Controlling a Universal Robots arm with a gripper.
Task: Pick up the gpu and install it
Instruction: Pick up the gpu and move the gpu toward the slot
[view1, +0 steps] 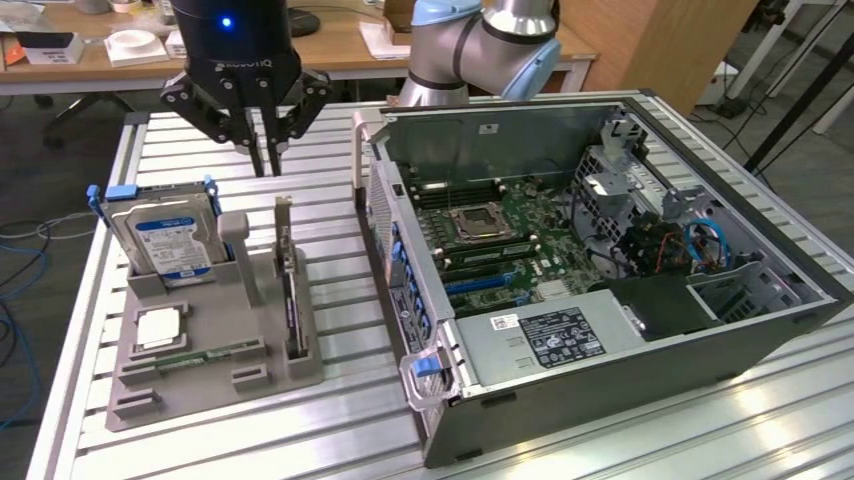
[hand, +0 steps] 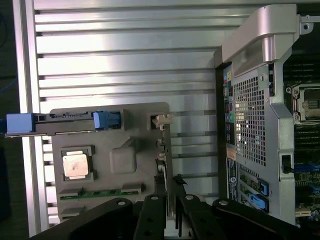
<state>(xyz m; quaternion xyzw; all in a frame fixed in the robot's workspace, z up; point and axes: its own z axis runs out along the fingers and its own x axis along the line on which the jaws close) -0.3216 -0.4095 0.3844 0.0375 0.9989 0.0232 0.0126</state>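
A wide table of silver aluminium slats (view1: 174, 140) is carrying everything in the scene. The biggest thing on it is a dark grey open computer case (view1: 601, 400), lying on its side with its green motherboard facing upward, just beside the grey plastic holder tray (view1: 187, 385). A silver and pale blue robot arm (view1: 481, 45) is rising behind the case.

A black two-fingered gripper (view1: 268, 165) is hanging above the far end of the holder tray, pointing straight down. Its fingers are standing a narrow gap apart and gripping nothing. From the wrist view, the gap is lining up over the thin edge of the card below.

A thick silver hard drive with a blue and white label (view1: 167, 240) is standing upright in the tray, on the side away from the case.

The gpu (view1: 287, 280), a flat green circuit card, is standing on its long edge in a slot along the tray's side nearest the case, with its silver end bracket (hand: 161, 120) at the far end. Nothing is touching it.

A small square silver processor chip (view1: 160, 328) is lying flat and a narrow green memory stick (view1: 214, 355) is standing on its long edge in the tray's near pockets.

The card is probably light and stiff but fragile. The free upper edge looks like the safest place to pinch it, across the thin board, keeping clear of the cooler.
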